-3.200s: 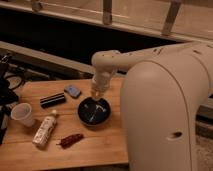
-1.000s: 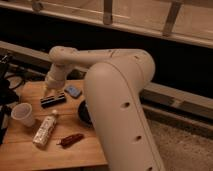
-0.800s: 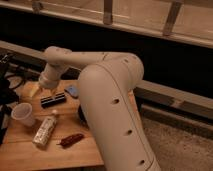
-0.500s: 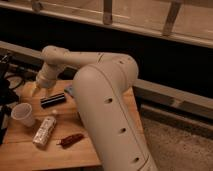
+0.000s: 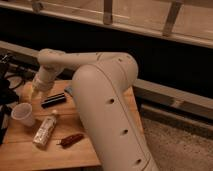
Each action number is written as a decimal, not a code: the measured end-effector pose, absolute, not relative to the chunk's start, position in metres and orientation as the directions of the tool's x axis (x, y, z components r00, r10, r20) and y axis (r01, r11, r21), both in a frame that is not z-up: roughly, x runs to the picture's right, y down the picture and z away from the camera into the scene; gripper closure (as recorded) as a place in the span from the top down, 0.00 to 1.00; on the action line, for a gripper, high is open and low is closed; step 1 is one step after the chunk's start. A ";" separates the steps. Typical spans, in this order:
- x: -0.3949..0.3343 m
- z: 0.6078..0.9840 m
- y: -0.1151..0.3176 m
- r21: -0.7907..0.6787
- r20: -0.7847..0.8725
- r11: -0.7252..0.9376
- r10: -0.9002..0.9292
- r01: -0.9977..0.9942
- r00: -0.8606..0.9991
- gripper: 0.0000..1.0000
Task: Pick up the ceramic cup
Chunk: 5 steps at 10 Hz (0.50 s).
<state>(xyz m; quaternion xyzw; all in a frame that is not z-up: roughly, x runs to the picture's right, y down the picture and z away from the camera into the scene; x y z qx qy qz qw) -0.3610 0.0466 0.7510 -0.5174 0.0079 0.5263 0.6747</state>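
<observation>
The ceramic cup (image 5: 22,114) is small, white and tapered. It stands upright near the left edge of the wooden table (image 5: 35,157). My gripper (image 5: 32,91) hangs at the end of the white arm (image 5: 100,95), above the far left part of the table. It is a little behind and to the right of the cup and apart from it. Nothing shows in the gripper.
A white labelled bottle (image 5: 45,129) lies on its side just right of the cup. A black flat bar (image 5: 53,100) lies behind it, and a small red object (image 5: 71,140) lies in front. A blue-grey item (image 5: 67,90) peeks from behind the arm. Dark equipment (image 5: 6,75) stands at the table's left.
The arm has swung left across the table, from over the dark bowl to the far left, bringing the gripper close to the cup. The arm now hides the bowl.
</observation>
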 end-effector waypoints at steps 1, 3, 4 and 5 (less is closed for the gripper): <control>-0.355 0.751 0.040 -0.686 -0.559 -0.091 0.701 -0.722 0.443 0.45; -0.362 0.759 0.042 -0.699 -0.555 -0.083 0.689 -0.711 0.466 0.59; -0.377 0.764 0.051 -0.711 -0.552 -0.073 0.673 -0.699 0.492 0.71; -0.386 0.766 0.059 -0.720 -0.554 -0.070 0.658 -0.691 0.511 0.78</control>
